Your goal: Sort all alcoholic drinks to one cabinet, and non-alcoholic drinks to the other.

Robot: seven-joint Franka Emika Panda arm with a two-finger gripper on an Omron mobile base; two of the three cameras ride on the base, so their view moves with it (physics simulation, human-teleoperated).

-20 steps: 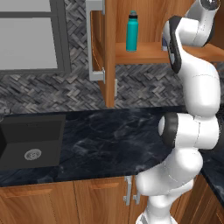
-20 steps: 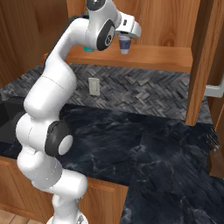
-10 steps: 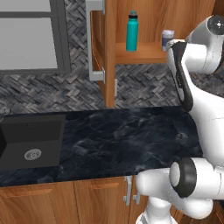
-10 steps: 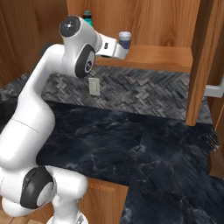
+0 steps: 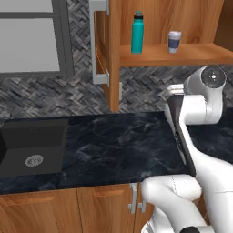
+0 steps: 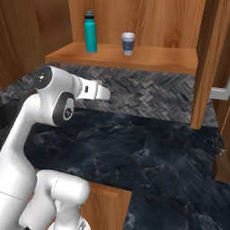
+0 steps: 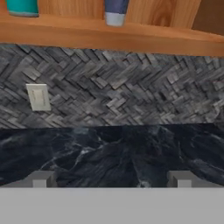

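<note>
Cabinet (image 5: 182, 18): hanging open above the dark stone surface (image 5: 118, 141), brown wood inside, shelf floor carrying both soft drinks; door (image 5: 103, 45) with the long silver handle swung out at its left side in the left base view.
Surface: lying bare and black below the shelf, sink (image 5: 32, 150) set into it well to the left.
Backsplash (image 7: 131, 87): grey herringbone tiles running between surface and shelf, pale wall socket (image 7: 38, 97) fixed low on it, left of centre in the hand view.
Teal bottle (image 6: 90, 31): standing upright on the shelf, long axis vertical, towards the left end in both base views.
Cup (image 6: 128, 43): standing upright on the shelf, apart from the bottle on its right, dark sleeve and pale lid showing; base showing at the upper edge of the hand view.
Fingers (image 7: 112, 180): standing wide apart, holding nothing, two tips rising at the bottom of the hand view with only surface and tiles between them.
Key relation: pointing level at the backsplash from below the shelf, so both shelved drinks lying above and ahead of the fingers, bottle up-left, cup up and nearly centred; neither touching the fingers.
Alcoholic bottles: not among the things standing on this shelf or this stretch of surface, so probably lying elsewhere.
Judgement: looking like the soft-drink half done here; probably needing a turn away from this cabinet before any fresh grasp.
</note>
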